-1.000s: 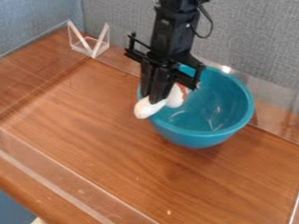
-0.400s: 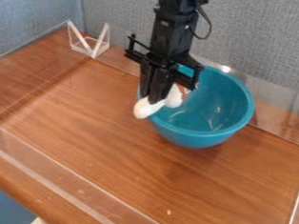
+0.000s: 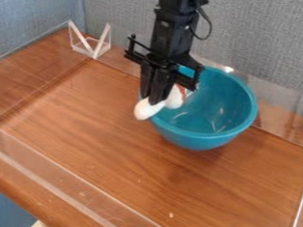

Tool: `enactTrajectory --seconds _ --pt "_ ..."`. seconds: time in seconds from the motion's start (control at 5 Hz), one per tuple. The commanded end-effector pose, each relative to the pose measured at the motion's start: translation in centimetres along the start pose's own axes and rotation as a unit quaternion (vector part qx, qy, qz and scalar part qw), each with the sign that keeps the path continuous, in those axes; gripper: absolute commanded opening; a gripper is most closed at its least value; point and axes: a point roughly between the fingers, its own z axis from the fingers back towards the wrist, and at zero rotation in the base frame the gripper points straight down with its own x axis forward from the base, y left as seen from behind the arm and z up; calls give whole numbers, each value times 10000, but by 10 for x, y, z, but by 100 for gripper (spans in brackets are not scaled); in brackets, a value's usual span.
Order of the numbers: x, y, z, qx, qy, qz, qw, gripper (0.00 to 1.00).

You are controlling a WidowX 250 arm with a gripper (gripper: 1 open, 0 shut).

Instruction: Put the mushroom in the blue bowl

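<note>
Black and slender, the robot gripper [image 3: 163, 95] points straight down, its jaws clenched on the small toy mushroom [image 3: 155, 104] with a cream-white stem and a trace of reddish-brown cap. That mushroom hangs at the left rim of the large, glossy teal-blue bowl [image 3: 216, 117], just outside its wall and above the brown wooden tabletop [image 3: 100, 151]. Near the table's far edge sits the bowl, right of centre. Close to the far left corner stands a small clear acrylic holder [image 3: 89, 41].
</note>
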Motion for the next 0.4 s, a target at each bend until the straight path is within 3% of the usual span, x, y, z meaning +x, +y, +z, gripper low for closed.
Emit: enactTrajectory --seconds 0.0,0.2 --pt "7 7 15 27 -285 87 9996 0" --pt "8 8 14 26 -275 105 9996 0"
